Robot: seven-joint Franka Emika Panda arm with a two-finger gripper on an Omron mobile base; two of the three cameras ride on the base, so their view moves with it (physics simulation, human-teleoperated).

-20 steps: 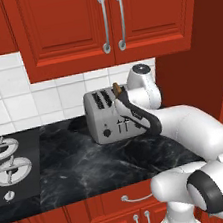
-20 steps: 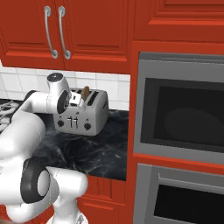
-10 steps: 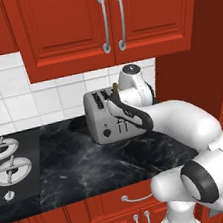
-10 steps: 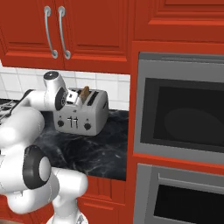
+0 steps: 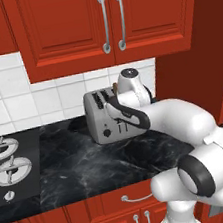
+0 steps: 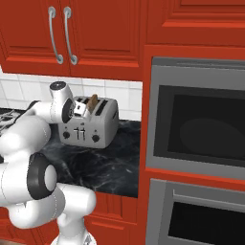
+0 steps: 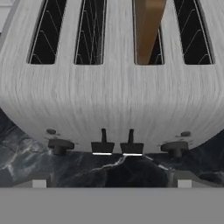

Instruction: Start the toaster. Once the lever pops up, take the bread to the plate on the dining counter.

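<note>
Our claw [image 7: 112, 181] hangs spread wide above the toaster [image 7: 109, 100] on the counter [image 5: 86, 163]. The bread [image 7: 148, 30] stands in a slot; it looks light, stiff and crumbly, so we should pinch its raised top edge gently.

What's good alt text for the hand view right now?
Looking straight down on the silver four-slot toaster, with a brown bread slice standing in the third slot from the left. Two black levers and two round knobs line its front edge above the black marble counter; the open gripper hovers there.
</note>
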